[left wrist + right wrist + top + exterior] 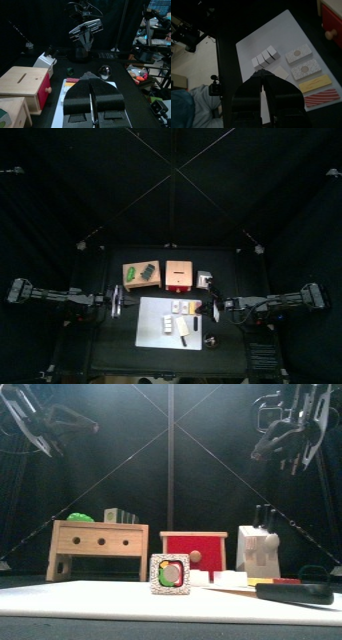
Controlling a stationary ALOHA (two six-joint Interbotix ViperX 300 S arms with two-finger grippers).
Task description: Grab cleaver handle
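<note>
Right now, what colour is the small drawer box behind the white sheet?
Red drawer box with a pale knob, best seen in the front view.

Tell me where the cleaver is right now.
In the front view the cleaver lies flat at the white sheet's right end, in front of the knife block.

Dim, black-curtained scene; the white sheet (175,319), wooden stand and drawer box catch light, and wrist views look soft.
</note>
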